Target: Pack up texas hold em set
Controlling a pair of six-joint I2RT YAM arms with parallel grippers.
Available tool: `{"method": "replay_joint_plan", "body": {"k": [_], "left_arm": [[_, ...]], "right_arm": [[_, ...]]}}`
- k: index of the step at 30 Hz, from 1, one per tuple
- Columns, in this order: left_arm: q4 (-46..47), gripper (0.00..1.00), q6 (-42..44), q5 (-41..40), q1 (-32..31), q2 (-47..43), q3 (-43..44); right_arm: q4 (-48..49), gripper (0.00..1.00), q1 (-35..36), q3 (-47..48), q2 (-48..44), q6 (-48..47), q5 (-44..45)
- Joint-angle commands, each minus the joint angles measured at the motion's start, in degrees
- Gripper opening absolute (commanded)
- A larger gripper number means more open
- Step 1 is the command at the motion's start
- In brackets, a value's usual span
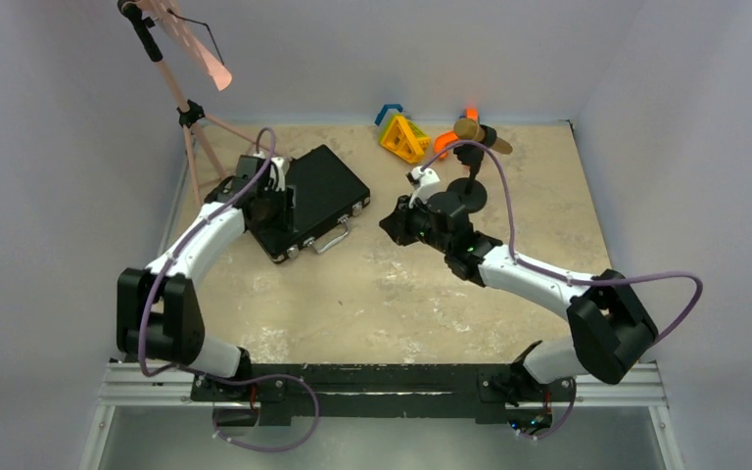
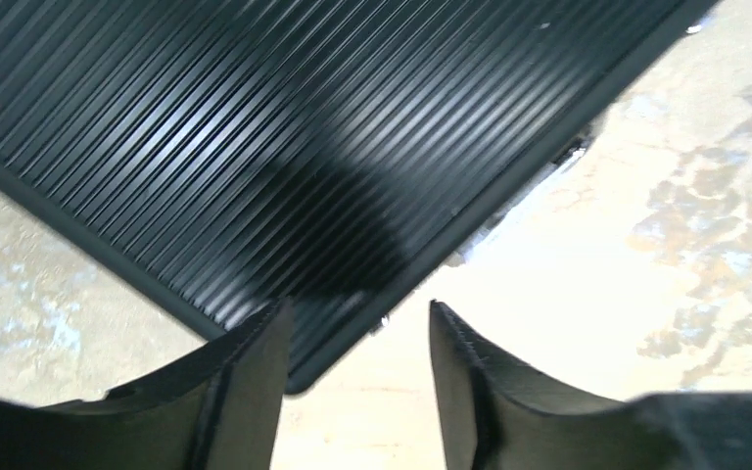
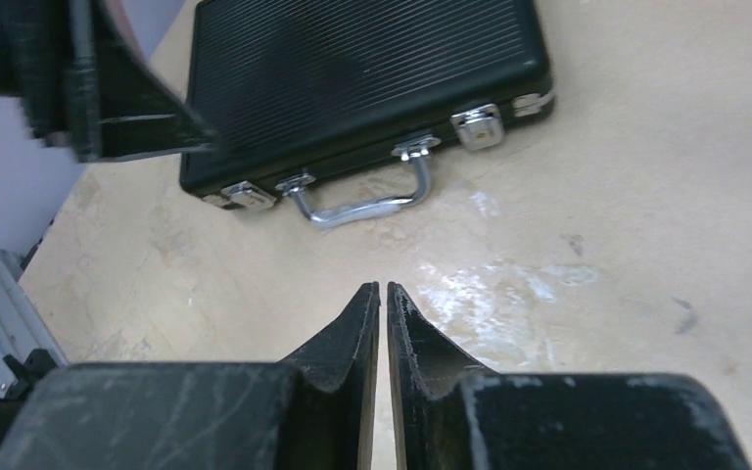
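Left gripper hangs over the black briefcase with its jaws spread apart and nothing between them. In the left wrist view, one rounded corner of the case lies just below the left finger. Whether the finger touches the ribbed lid cannot be told.

The right gripper is pressed nearly together, only a thin slit showing between the tips, and it grips nothing. It is above bare table, well apart from the case and pointing toward it.

The briefcase lies flat and closed on the left half of the table, toward the far side. Its long axis runs on a diagonal, from near-left to far-right in the top view. The long edge with the silver handle faces near-right, toward the right arm. The handle lies folded out on the tabletop. A silver latch sits on either side of it, and a silver corner piece caps the end of that edge. Fine parallel ribs run along the lid's length.

At the far edge of the table are orange, yellow and blue toy shapes. Beside them is a brown microphone on a black stand. A thin tripod rises at the far left corner.
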Motion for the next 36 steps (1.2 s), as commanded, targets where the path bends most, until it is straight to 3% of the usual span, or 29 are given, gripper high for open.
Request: {"method": "replay_joint_plan", "body": {"k": [1,7,16,25,36], "left_arm": [[2.06,0.62,-0.28,-1.06,-0.06,-12.58,-1.91],[1.16,0.78,-0.52,-3.26,-0.06,-30.91,-7.15],[-1.03,0.86,-0.02,-4.88,-0.15,-53.01,-12.70],[1.26,0.89,-2.09,0.44,-0.15,-60.45,-15.43],[1.31,0.90,-2.98,-1.41,-0.15,-62.69,-16.02]], "right_arm": [[-2.16,0.13,-3.92,-1.96,-4.73,-2.05,0.71],[-10.50,0.22,-13.74,-3.97,-12.72,-5.11,0.52],[-28.81,0.31,-23.45,-0.39,-32.25,-10.88,11.25],[-30.95,0.38,-23.72,-3.11,-49.71,-12.33,22.16],[-31.63,0.38,-23.70,-3.10,-53.71,-13.51,23.30]]}}
